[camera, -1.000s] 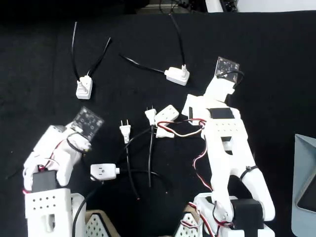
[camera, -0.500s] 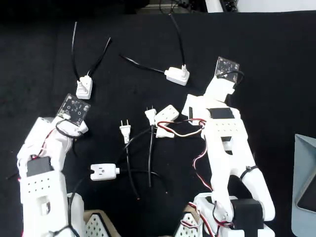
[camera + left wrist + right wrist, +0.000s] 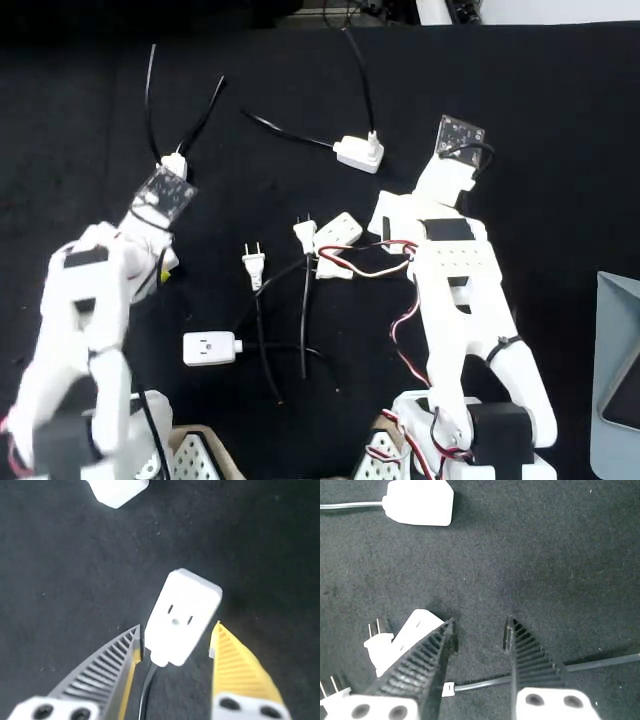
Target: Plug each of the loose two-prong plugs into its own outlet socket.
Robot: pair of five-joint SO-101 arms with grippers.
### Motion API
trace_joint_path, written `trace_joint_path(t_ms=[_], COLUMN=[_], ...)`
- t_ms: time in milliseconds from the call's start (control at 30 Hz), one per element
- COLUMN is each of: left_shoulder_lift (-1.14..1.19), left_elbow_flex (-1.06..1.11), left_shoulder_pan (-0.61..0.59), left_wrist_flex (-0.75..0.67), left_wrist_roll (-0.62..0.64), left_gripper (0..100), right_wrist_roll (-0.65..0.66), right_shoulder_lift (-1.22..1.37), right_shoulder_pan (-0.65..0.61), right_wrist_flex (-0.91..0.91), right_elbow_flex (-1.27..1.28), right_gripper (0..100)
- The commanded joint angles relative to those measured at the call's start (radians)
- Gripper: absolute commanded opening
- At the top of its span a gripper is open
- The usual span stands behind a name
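A white outlet socket (image 3: 181,617) lies face up on the black mat, two slots and a round hole showing. My left gripper (image 3: 176,629) is open and straddles it, one finger (image 3: 122,652) on each side. From above, the left arm's wrist (image 3: 165,192) covers most of the back-left outlet (image 3: 175,160). My right gripper (image 3: 480,621) is open over bare mat, beside a loose plug (image 3: 379,642) and a socket (image 3: 420,622). Two loose plugs (image 3: 253,264) (image 3: 305,232) lie mid-table, prongs pointing away from the arms. One free socket (image 3: 210,348) lies near the front and another (image 3: 340,228) next to the right arm (image 3: 450,260).
A back outlet (image 3: 358,152) has cables running left and to the rear. Black cables (image 3: 305,320) cross the middle of the mat. A grey bin (image 3: 615,370) stands at the right edge. The top of the left wrist view holds another white piece (image 3: 117,490).
The left arm has come down a little and turned slightly. The right arm, plugs and sockets have stayed put.
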Motion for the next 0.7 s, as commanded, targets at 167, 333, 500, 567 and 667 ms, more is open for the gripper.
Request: trace_joint_path(t_ms=[167,333,500,567,667], left_shoulder_lift=[0.374,0.445,0.446,0.445,0.404], left_elbow_flex=[-0.280,-0.323,-0.323,-0.318,-0.306], left_shoulder_pan=[0.008,0.007,0.013,0.018,0.019], left_wrist_flex=[-0.021,-0.023,-0.015,-0.014,0.031], left_wrist_roll=[-0.006,-0.006,-0.006,-0.006,-0.006], left_gripper=[21,12,6,3,4], right_wrist_roll=[-0.005,-0.005,-0.005,-0.005,-0.005], right_shoulder_lift=[-0.031,-0.031,-0.031,-0.031,-0.031], right_shoulder_pan=[-0.012,-0.012,-0.012,-0.012,-0.012], right_wrist_flex=[-0.014,-0.014,-0.014,-0.014,-0.014], right_elbow_flex=[-0.002,-0.002,-0.002,-0.002,-0.002], right_gripper=[15.5,15.5,15.5,15.5,15.5])
